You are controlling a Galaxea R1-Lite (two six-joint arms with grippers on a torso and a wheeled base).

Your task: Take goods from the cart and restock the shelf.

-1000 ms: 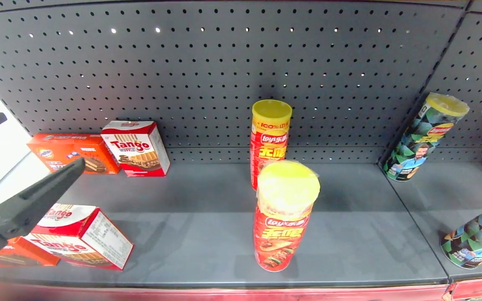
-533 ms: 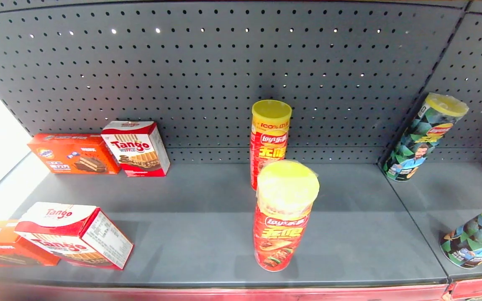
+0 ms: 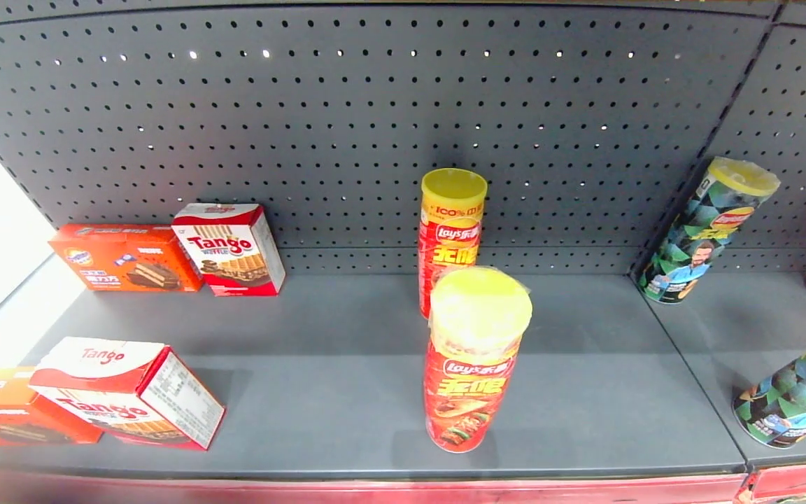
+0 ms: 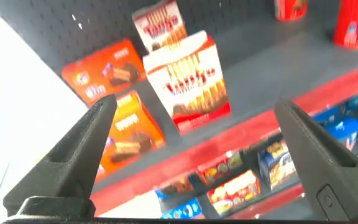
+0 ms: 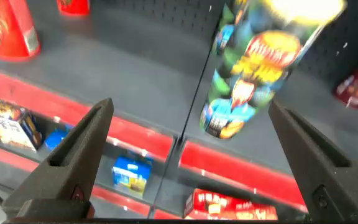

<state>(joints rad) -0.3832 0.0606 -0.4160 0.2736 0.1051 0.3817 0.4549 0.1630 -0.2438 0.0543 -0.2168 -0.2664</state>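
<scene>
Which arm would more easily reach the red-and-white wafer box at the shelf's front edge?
Left. The left end effector, open and empty, faces that wafer box directly; the right end effector faces a green can in the neighbouring bay.

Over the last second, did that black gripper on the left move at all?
Yes. The left gripper drew back toward the robot, away from the front wafer box on the shelf.

Right gripper (image 5: 190,104): fingers spread wide.
Green can (image 5: 244,81): standing on grey shelf (image 5: 123,68), 1 o'clock from gripper.
Red can (image 5: 8,28): 10 o'clock, well apart.
</scene>
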